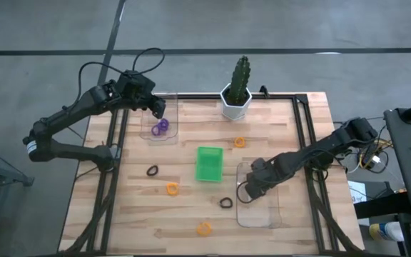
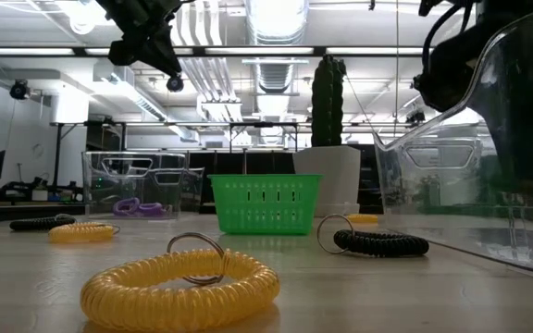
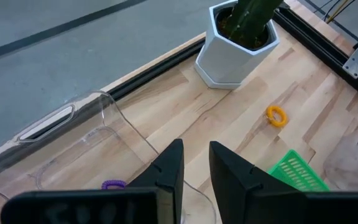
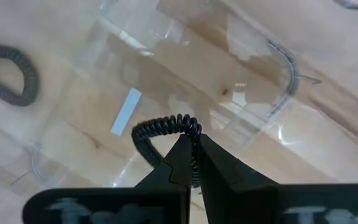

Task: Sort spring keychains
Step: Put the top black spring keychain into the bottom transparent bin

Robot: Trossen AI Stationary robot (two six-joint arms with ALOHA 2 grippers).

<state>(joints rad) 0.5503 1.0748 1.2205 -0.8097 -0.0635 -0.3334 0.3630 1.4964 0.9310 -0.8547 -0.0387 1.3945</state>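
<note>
My right gripper (image 1: 249,190) (image 4: 192,151) is shut on a black spring keychain (image 4: 160,129) over the right clear tray (image 1: 261,211). My left gripper (image 1: 157,108) (image 3: 196,167) hovers open and empty above the left clear tray (image 1: 161,135), where purple keychains (image 1: 162,127) lie on the floor. On the table lie two more black keychains (image 1: 225,203) (image 1: 153,170) and three orange ones (image 1: 171,188) (image 1: 204,228) (image 1: 240,142). The green tray (image 1: 209,163) stands mid-table. My right gripper pinches the black keychain's coil (image 4: 190,132) between its two fingers, coming from above and pointing down. The coiled loop arcs out past the fingertips over the clear tray's floor (image 4: 185,68). Whether its lower part touches the tray, I cannot tell.
A cactus in a white pot (image 1: 235,100) stands at the far edge, between the two arms. In the low view an orange keychain (image 2: 181,282) lies close to the camera, with a black one (image 2: 378,242) behind it. Bare wood lies along the near edge.
</note>
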